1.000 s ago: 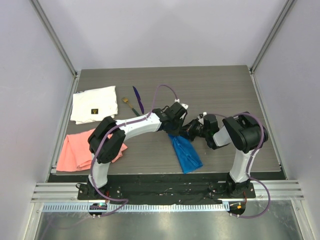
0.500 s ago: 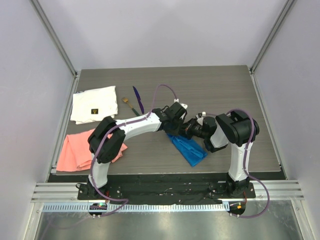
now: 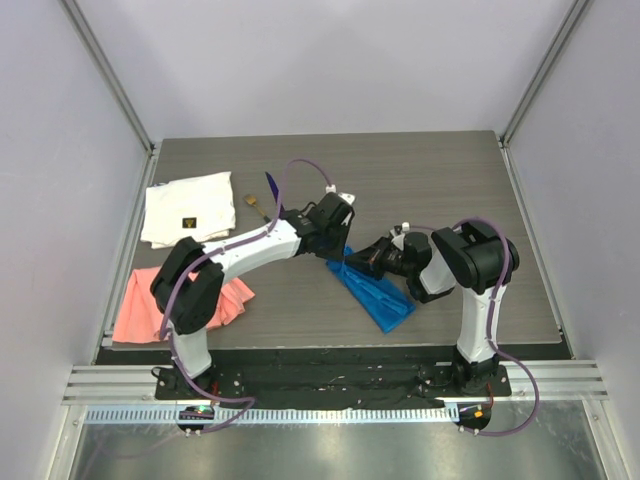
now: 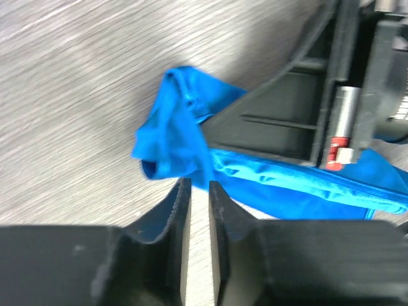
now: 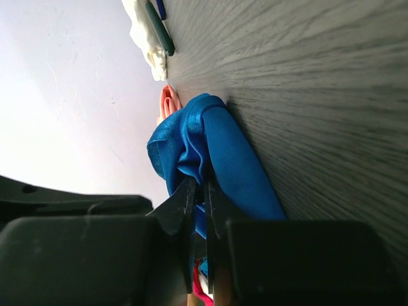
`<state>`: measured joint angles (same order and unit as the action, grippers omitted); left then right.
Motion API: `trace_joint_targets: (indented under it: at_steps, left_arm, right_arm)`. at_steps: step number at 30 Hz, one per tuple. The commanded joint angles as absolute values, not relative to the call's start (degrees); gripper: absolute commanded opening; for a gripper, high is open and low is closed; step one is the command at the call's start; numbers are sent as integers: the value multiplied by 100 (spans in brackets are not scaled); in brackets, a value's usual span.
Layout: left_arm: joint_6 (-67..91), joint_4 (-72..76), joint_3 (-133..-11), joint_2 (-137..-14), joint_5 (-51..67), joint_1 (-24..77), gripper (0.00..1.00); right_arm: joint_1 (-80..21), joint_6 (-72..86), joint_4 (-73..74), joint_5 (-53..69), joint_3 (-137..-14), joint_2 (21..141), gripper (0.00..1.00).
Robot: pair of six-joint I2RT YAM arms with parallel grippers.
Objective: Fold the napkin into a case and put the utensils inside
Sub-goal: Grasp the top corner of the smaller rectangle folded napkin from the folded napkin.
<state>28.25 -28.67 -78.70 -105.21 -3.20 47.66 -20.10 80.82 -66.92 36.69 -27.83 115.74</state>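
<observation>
Right claw is clamped on a fold of the bright blue napkin, with the satiny cloth bunched into soft ridges right at its black tips. Left claw shows a thin slit between its ribbed jaws and nothing visible inside it. The napkin's crumpled end sits just past those tips, and I can't tell whether it touches them. From above, the napkin lies as a narrow, elongated strip on the grey wood-grain desk. It runs on a diagonal from the middle toward the near edge, a little right of centre. Over by the far left corner there's the glossy purple utensil beside the slim green-handled utensil, both well apart from the napkin. A white cloth lies flat along the left edge, with a rumpled salmon-pink cloth nearer the front left corner.
</observation>
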Motion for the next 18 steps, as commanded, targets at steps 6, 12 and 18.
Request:
trace_joint_targets:
  at_steps: [6, 12, 18]
  left_arm:
    - [2997, -2470, -7409, -10546, -439, 4483, 3]
    - [3023, -2154, -7523, -10863, -176, 4447, 2]
    - [2988, -2101, -7462, -10899, -246, 4447, 1]
  right_arm:
    - [-2171, 7884, -5898, 3569, -2927, 11408, 12]
    - [-2381, 7726, -5520, 3454, -3102, 11356, 13]
    - [-2479, 7401, -4950, 3366, -3418, 11321, 16]
